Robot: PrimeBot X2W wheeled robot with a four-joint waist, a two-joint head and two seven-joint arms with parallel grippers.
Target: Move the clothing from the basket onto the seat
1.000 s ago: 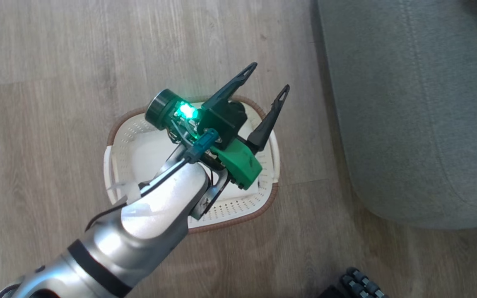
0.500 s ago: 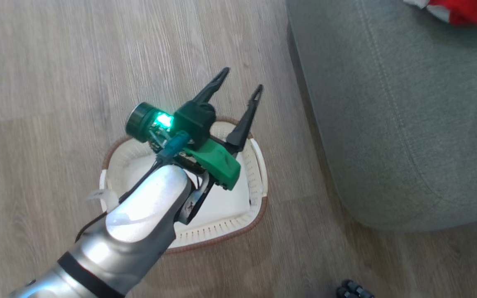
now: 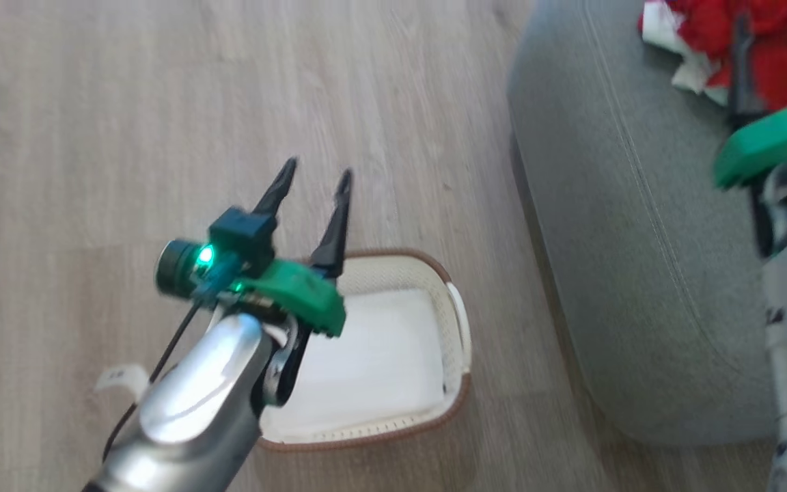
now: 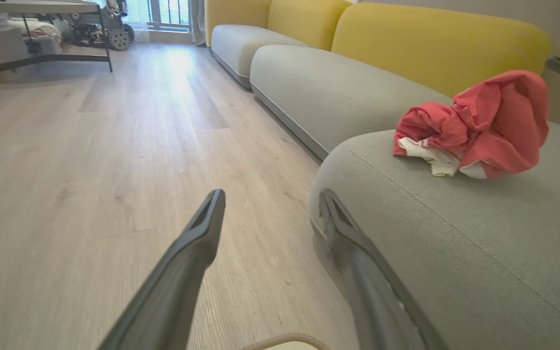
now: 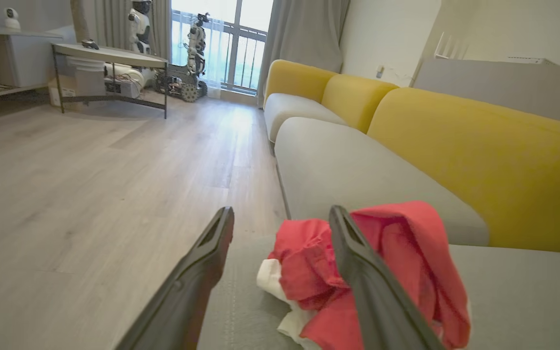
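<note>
Hovering spread wide, the right gripper (image 5: 280, 212) has the red clothing (image 5: 309, 262) heaped just ahead on the grey seat (image 3: 612, 239) (clearly the nearer arm); the left gripper (image 3: 317, 171), splayed too, hangs over the basket (image 3: 458, 328), well apart.

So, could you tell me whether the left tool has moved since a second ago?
Yes. Against the basket, the left tool has shifted left, from over its middle to its left rim, away from the sofa.
</note>
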